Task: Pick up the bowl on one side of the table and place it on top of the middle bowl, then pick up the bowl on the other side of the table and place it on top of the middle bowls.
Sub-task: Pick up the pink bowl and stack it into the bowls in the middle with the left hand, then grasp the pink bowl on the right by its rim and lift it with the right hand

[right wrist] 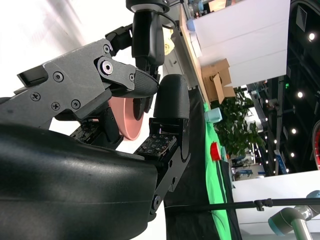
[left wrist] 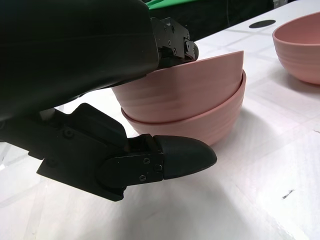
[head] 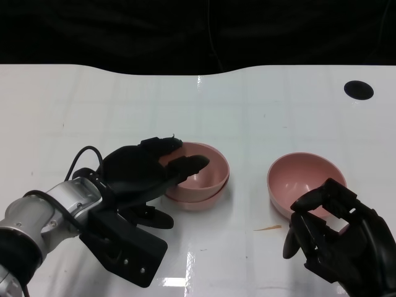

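two nested bowls (head and left wrist views)

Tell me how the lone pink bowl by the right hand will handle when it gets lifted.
The lone pink bowl looks like thin, rigid plastic, so it is probably light and should keep its shape. Its smooth, glossy wall may slip between the right hand's fingers. On the shiny table a sideways nudge would likely make it slide, not tip.
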Motion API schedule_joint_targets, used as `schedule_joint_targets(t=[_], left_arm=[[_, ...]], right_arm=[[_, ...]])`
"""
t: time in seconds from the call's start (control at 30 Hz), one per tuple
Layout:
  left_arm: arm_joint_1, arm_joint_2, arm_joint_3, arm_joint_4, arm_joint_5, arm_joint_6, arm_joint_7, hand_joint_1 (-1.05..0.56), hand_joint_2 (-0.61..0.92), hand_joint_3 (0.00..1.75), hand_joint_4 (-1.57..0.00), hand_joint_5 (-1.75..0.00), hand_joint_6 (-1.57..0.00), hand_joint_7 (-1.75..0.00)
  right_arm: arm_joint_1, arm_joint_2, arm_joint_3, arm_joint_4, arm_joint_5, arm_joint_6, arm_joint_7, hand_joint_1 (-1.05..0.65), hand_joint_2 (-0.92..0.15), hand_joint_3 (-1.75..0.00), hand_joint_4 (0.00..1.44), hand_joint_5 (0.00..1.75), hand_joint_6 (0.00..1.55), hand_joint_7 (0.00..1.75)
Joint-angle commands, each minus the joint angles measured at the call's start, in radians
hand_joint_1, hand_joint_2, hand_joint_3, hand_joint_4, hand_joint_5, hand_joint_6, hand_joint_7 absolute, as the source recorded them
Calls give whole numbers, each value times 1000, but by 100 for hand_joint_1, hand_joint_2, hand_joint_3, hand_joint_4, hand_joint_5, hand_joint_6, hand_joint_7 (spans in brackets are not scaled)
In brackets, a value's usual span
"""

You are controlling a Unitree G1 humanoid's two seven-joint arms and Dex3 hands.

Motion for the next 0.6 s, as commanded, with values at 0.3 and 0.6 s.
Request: schedule_joint_targets(t=[0.3, 0.6], left_arm=[[56, 71, 89, -176, -97, -28, -46, -83, 92, 58, -2, -1, -15, -4], [277, 89, 304, -481, -391, -22, -131, -41, 92, 29, -56, -14, -63, -8]], right_arm=[[4, -13, -19, -5, 22, -2, 11, -20, -69, -73, 83, 168, 78, 130], [-1, -16, -33, 4, 31, -5, 26, -19, -68, -74, 85, 167, 79, 130]])
